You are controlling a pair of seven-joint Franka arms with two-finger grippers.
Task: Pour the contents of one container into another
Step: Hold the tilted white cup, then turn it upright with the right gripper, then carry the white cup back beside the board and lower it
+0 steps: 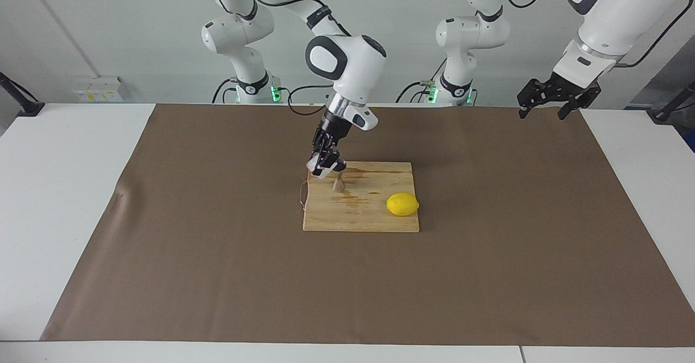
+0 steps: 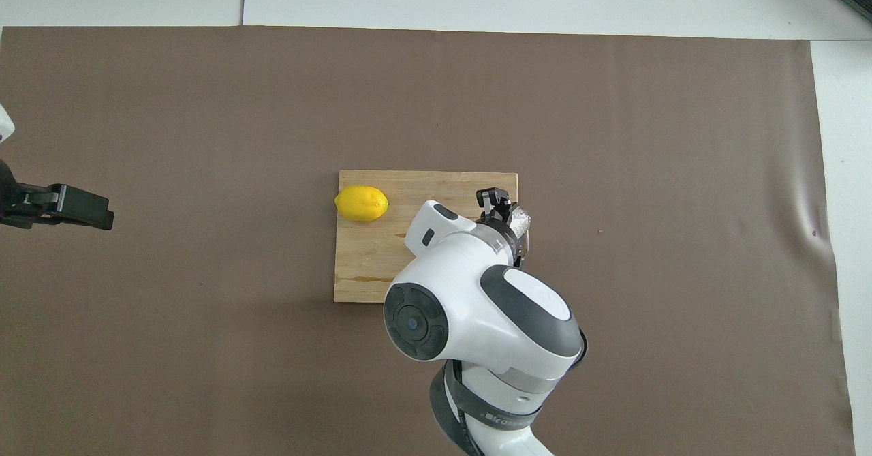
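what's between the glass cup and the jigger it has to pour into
Nothing visible. The right gripper holds the glass cup tilted just above the jigger, which stands on the cutting board. The lemon lies well aside.

The right gripper (image 2: pixel 503 205) holds the clear glass cup (image 2: pixel 521 222) over the edge of the wooden cutting board (image 2: pixel 371 265) toward the right arm's end. A lemon (image 2: pixel 361 203) lies on the board's other end, while the left gripper (image 2: pixel 75 206) waits over the brown mat (image 2: pixel 204 101).
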